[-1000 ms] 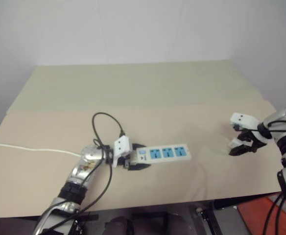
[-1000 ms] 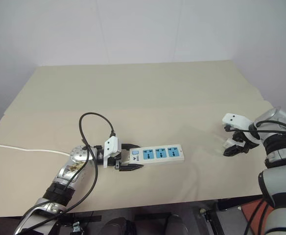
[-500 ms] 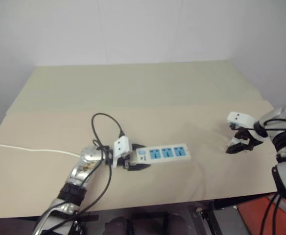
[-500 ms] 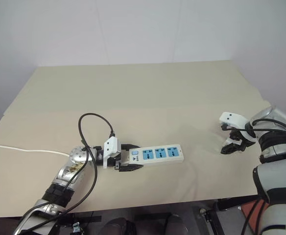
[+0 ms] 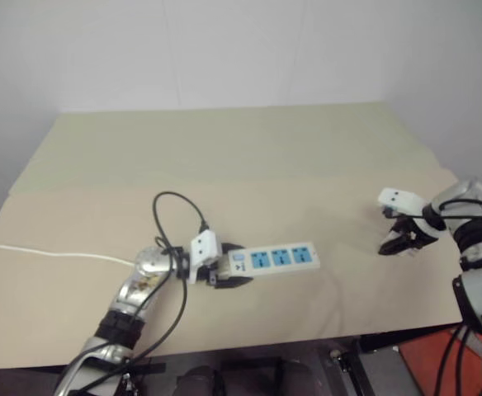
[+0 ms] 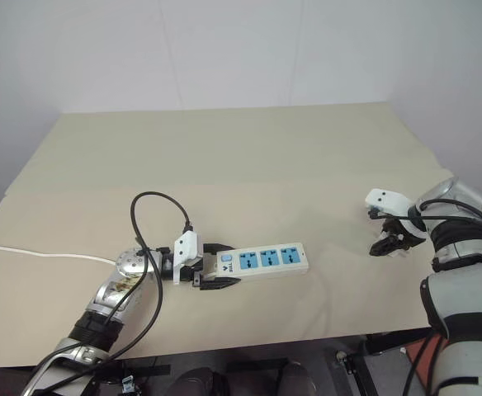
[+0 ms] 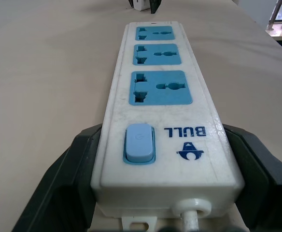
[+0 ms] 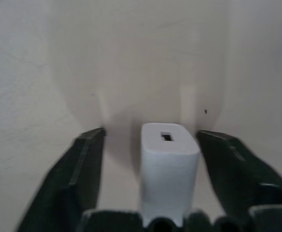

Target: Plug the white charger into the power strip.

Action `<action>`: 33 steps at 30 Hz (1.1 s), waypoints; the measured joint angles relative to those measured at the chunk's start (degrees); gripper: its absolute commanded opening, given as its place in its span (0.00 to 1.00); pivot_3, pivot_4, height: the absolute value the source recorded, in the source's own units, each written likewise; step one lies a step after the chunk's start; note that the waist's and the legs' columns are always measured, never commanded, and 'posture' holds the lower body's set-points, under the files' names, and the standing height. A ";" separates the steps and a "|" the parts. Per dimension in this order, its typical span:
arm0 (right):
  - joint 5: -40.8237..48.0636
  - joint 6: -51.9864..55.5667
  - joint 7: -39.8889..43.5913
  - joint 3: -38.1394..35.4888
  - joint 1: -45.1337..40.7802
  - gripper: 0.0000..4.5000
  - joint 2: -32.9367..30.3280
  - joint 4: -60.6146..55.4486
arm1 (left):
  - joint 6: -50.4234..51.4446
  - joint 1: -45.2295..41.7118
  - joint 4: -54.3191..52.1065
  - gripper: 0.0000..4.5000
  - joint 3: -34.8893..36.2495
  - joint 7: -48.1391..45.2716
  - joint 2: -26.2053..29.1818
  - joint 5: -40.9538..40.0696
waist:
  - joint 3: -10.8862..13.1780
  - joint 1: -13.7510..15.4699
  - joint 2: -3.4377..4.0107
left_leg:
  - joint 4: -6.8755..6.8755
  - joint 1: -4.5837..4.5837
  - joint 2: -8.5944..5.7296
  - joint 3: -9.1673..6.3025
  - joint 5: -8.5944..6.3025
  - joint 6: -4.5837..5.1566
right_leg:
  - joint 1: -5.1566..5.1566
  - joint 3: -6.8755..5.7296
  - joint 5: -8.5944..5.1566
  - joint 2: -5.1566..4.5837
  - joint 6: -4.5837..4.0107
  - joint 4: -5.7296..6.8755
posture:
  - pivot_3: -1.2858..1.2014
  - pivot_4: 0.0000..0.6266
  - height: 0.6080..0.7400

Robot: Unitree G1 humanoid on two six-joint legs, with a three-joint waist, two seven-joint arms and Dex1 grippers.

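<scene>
Risk lay at my right hand (image 8: 146, 159): fingers apart around the white charger (image 8: 169, 166), untouching, could tip it; left hand (image 7: 165, 193) clamped the power strip (image 7: 160, 121)

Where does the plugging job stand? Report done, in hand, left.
Done: the left gripper is shut on the strip's switch end, pinning it to the table. In hand: the right gripper straddles the charger, fingers not yet touching it. Left: grasp the charger, carry it over and push it into a socket; all three are empty.
</scene>
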 measured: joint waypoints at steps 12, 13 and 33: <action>0.16 0.00 0.10 -0.45 -0.07 0.26 0.08 -0.25 | 0.10 -0.01 -0.04 0.73 -0.03 -0.01 0.07 -0.05 | 0.00 0.01 0.01 | -0.01 0.00 0.01 0.00 0.00 0.00 | -0.03 0.03 0.00 0.00 -0.01 0.00 | 0.52 0.24 1.00; 0.39 0.04 0.11 -0.99 -0.05 0.26 0.08 -0.78 | 0.16 -0.07 -0.04 0.73 -0.03 -0.10 0.15 -0.08 | 0.00 0.00 0.01 | -0.01 -0.01 0.01 0.01 0.00 0.00 | -0.06 0.04 0.00 0.00 -0.01 0.01 | 0.52 0.24 1.00; 37.69 23.36 -7.95 -31.28 14.71 0.26 15.42 -53.65 | 1.45 -5.80 3.92 0.73 -1.41 -4.58 1.67 -0.07 | 0.01 0.54 0.06 | -0.05 -0.27 0.02 -0.05 0.00 -0.01 | -0.27 -0.08 0.01 0.04 -0.04 0.03 | 0.52 0.24 1.00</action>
